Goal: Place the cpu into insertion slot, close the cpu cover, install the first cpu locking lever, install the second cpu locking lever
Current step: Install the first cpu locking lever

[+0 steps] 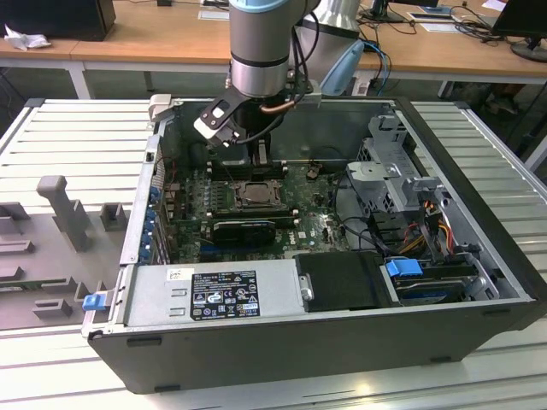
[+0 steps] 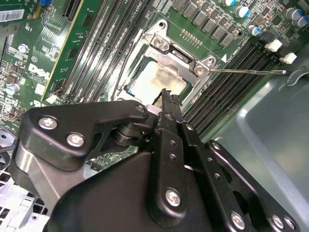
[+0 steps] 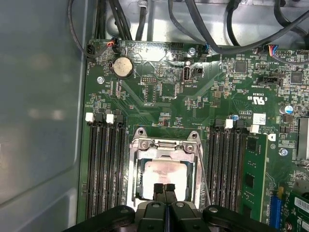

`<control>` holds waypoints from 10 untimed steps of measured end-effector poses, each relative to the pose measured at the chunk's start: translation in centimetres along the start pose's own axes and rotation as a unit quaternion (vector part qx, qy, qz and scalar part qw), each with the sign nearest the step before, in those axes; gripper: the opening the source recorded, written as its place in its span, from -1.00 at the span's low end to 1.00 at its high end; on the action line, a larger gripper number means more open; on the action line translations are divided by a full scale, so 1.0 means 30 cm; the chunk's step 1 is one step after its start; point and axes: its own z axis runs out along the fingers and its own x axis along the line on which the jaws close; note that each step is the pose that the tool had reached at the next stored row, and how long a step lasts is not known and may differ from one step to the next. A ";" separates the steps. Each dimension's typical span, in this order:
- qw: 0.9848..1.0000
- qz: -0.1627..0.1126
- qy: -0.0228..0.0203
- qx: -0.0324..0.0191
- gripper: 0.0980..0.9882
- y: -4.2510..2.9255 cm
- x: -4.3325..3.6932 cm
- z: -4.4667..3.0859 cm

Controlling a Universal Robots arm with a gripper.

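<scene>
Toward the exterior view's left, the grey metal power supply box (image 1: 154, 295) is carrying a black-and-white label (image 1: 224, 296) with print too small to tell, and beyond it the square silver-rimmed insertion slot (image 1: 254, 195) is sitting on the green motherboard (image 1: 303, 192). In the first wrist view the small square cpu (image 3: 161, 171), pale silvery-beige and smudged, is lying inside this slot under the windowed silver metal cpu cover (image 3: 166, 146). The black gripper (image 3: 164, 187) is hovering just above the cpu, its fingertips pressed together and pinching nothing.
</scene>
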 end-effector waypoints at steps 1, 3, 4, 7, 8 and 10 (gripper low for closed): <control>1.000 0.000 0.000 0.000 -0.98 0.000 0.000 -0.001; 1.000 0.000 0.000 0.000 -0.98 0.000 0.000 -0.003; 1.000 0.000 0.000 0.000 -0.98 0.000 0.000 -0.005; 1.000 0.000 0.000 0.000 -0.98 0.000 0.000 -0.009; 1.000 0.000 0.000 0.000 -0.98 0.000 0.000 -0.012; 1.000 0.000 0.000 0.000 -0.98 0.000 0.001 -0.018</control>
